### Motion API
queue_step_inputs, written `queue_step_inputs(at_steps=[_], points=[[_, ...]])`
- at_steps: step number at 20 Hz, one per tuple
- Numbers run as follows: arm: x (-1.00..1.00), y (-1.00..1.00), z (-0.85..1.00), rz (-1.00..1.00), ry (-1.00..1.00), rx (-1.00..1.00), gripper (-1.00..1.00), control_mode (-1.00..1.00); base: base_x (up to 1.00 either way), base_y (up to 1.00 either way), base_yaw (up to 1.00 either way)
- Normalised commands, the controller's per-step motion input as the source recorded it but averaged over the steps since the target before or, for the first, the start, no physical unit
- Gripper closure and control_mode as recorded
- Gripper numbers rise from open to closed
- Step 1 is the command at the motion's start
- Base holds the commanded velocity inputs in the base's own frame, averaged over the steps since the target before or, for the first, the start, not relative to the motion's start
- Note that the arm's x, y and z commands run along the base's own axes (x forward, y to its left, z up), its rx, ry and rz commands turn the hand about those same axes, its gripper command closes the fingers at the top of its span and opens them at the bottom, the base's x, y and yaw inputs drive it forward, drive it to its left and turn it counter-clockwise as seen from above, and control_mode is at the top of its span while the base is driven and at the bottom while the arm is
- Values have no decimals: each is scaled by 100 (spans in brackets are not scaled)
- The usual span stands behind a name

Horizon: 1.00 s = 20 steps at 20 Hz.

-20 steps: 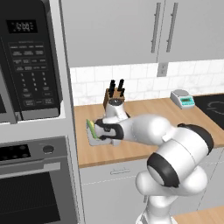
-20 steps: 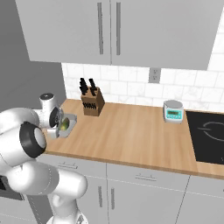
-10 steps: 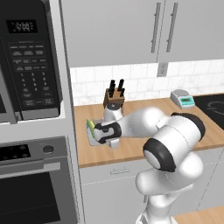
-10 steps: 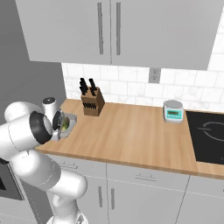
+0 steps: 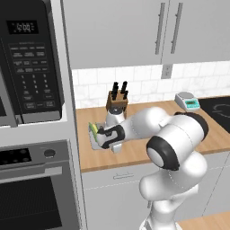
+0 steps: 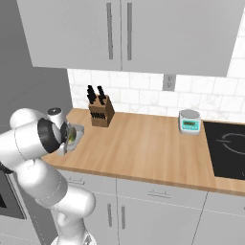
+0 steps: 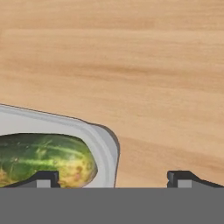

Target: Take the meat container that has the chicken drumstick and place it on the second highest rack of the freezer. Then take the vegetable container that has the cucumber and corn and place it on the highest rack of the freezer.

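Observation:
The vegetable container [image 5: 94, 139] is a pale grey tray at the left end of the wooden counter [image 5: 206, 130], also seen as the tray [image 6: 76, 133] from the right. The green cucumber [image 7: 43, 158] lies inside the tray's rounded corner rim [image 7: 105, 146]; a yellow-green end [image 5: 93, 129] shows past my hand. My gripper [image 5: 106, 137] sits low over that tray, open, with the fingertips [image 7: 47, 177] straddling the rim: one over the cucumber, the other over bare wood. The gripper [image 6: 67, 139] is half hidden by my arm. The freezer and the meat container with the chicken drumstick are out of view.
A knife block [image 5: 117, 102] stands just behind the tray against the tiled wall. Farther right are a small kitchen scale [image 6: 189, 122] and a black cooktop [image 6: 229, 148]. A microwave [image 5: 27, 67] and wall oven [image 5: 31, 188] fill the tall column left of the counter.
My elbow and upper arm have swung toward the tray while the hand stayed over it. The fingers have drawn in very slightly.

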Motion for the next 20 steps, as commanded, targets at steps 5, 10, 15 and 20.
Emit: queue_step_inputs(at_steps=[5,10,15,20], points=[[-6,-12,-4,0,0,0,-100,-100,0,0,0],[-12,-22,-4,-1,0,0,-100,-100,0,0,0],[-13,-14,-19,-1,2,0,-100,-100,0,0,0],[-7,0,-19,0,4,0,-100,-100,0,0,0]])
